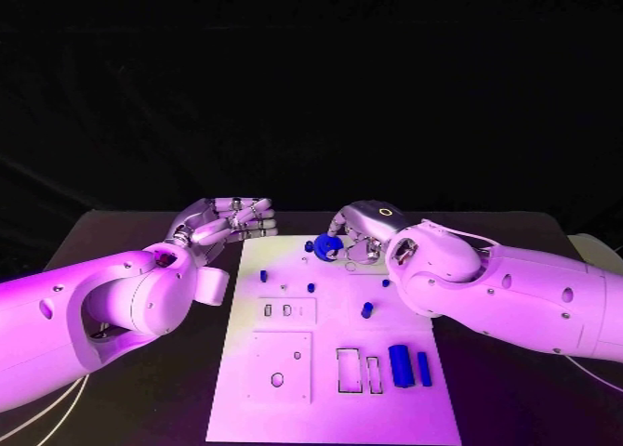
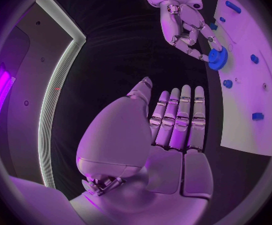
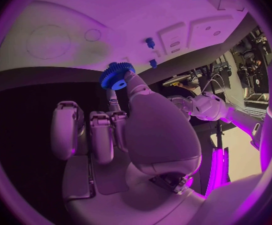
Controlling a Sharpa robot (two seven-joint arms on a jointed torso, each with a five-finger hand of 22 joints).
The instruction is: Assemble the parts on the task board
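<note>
1 blue gear [image 1: 328, 245] is the piece in play; it sits pinched in the fingertips of the right hand [image 1: 362, 232], raised just over the far end of the task board [image 1: 258, 390]; the right wrist view shows its toothed rim and centre hole [image 3: 116, 76] clearly, held between thumb and a finger with the other fingers hanging apart; the left wrist view shows the same gear [image 2: 218, 59] just over the board's edge. Other blue parts wait on the board: a small peg [image 1: 263, 276] near the left side, another small piece [image 1: 368, 308] in the middle, and 2 long bars [image 1: 400, 364] lying near the slots at the near end. The left hand [image 1: 231, 221] is held up beside the board's far left corner, fingers straight and together, holding nothing.

To do this step well, I judge the gear's hole should be lined up squarely over its post before lowering, kept level, and released only once it sits flush.

Apart from a few letters on my arm, no brand, label or writing can be read anywhere.
</note>
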